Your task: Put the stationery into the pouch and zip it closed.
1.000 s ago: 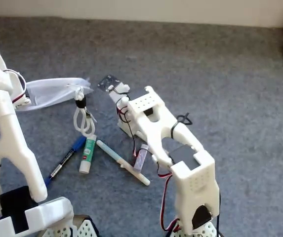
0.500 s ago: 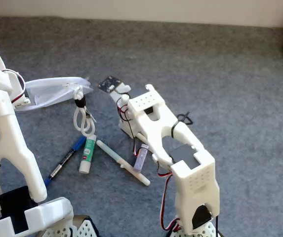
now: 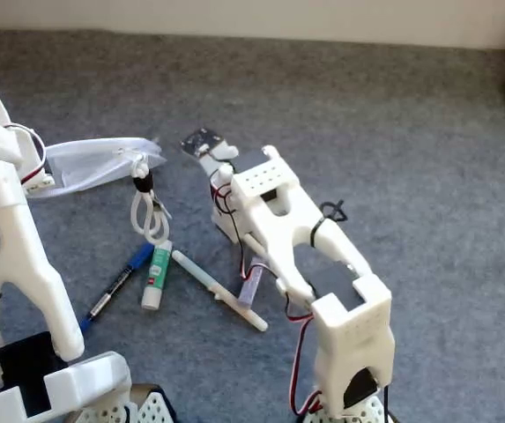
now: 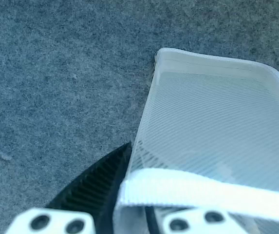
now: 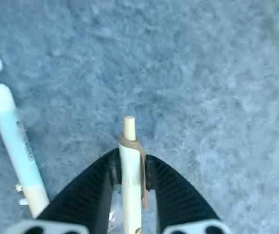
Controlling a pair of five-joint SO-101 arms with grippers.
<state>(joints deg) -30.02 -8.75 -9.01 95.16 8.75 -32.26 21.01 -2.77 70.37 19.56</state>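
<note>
1. Pouch (image 3: 93, 163): the clear mesh pouch is raised above the left of the grey desk (image 3: 411, 132), and my left gripper (image 4: 129, 190) is clamping its edge.
2. My right gripper (image 5: 131, 161) is pinching a cream pen (image 5: 128, 127) above the desk.
3. A blue marker (image 3: 115, 286), a green glue stick (image 3: 156, 275) and a pale pen (image 3: 217, 289) are lying close together near the pouch's white cord (image 3: 149, 220).

The pouch (image 4: 217, 126) is see-through white, lined with fine pale stripes and edged by a solid white zip band. Mottled grey felt covers the desk (image 3: 411, 115). On it lie a blue-and-black marker (image 3: 115, 286), a green-and-white tube (image 3: 156, 275) and a pale mint pen (image 3: 208, 280). The right tool (image 5: 131, 156) — black and ribbed — grips a cream pen (image 5: 131, 195) with a tan clip.
</note>
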